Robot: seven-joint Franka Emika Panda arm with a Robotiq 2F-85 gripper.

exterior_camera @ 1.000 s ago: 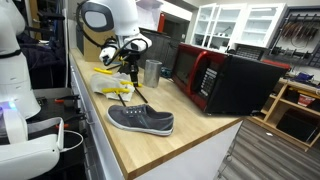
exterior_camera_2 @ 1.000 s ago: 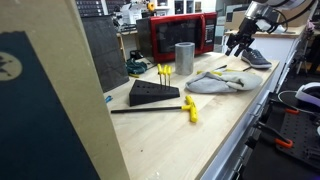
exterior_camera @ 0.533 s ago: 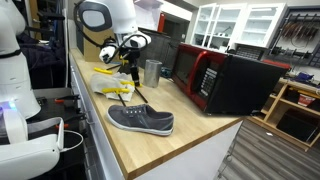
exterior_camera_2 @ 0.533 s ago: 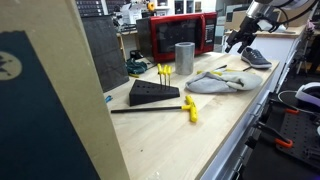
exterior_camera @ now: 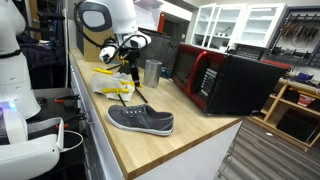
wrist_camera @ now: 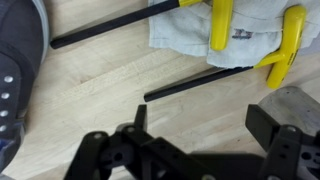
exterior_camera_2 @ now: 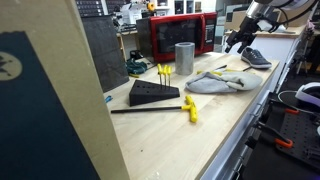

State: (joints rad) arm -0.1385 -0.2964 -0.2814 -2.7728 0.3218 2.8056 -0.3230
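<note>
**Two yellow-handled tools on a wooden table**

Wrist view. The nearer tool (wrist_camera: 200,82) has a thin black shaft and a yellow handle (wrist_camera: 287,45). It lies flat, its shaft slanting across the bare wooden table (wrist_camera: 90,115) and its handle at the edge of a pale cloth (wrist_camera: 180,35). The farther tool (wrist_camera: 110,27), of the same kind, lies roughly parallel and apart from it. Its own yellow handle (wrist_camera: 220,25) rests on the cloth, and its shaft tip lies near a grey shoe (wrist_camera: 15,70).

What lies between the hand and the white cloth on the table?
In the wrist view, a black rod with a yellow handle lies between the open hand and the white cloth.
</note>
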